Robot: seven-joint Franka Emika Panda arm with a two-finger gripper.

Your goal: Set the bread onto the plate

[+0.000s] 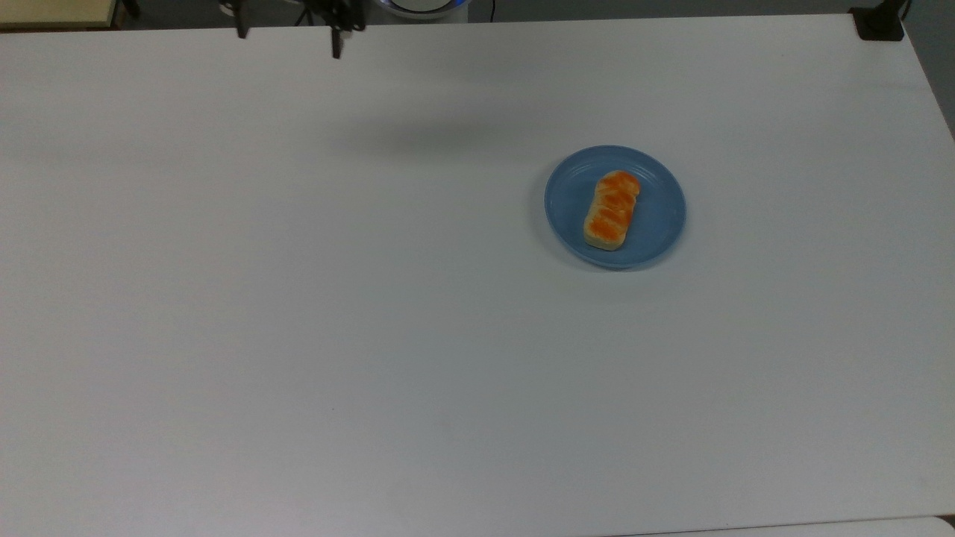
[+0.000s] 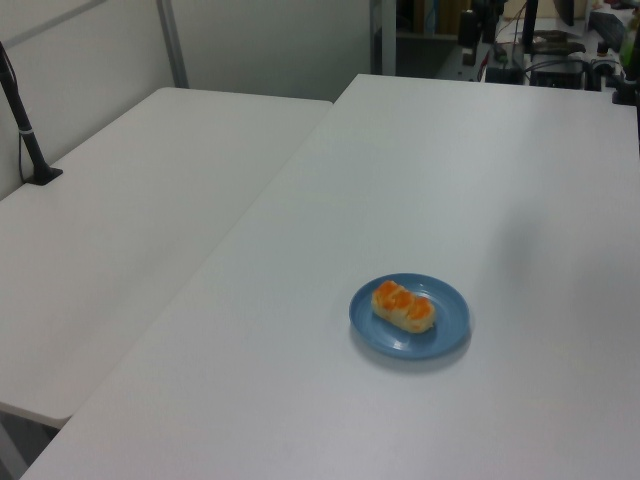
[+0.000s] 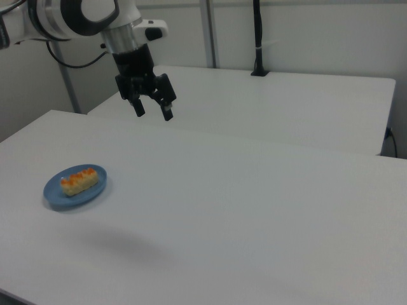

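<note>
While plated, bread [image 3: 79, 181] far from end effector [image 3: 153, 111]

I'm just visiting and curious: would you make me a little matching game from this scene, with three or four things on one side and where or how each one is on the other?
Things:
1. bread
2. plate
3. gripper
4. table

States:
A. white, carries the plate
B. open, up in the air, holding nothing
C. lies on the plate
D. light blue, rests on the table

Pairs: 1-C, 2-D, 3-B, 4-A
</note>
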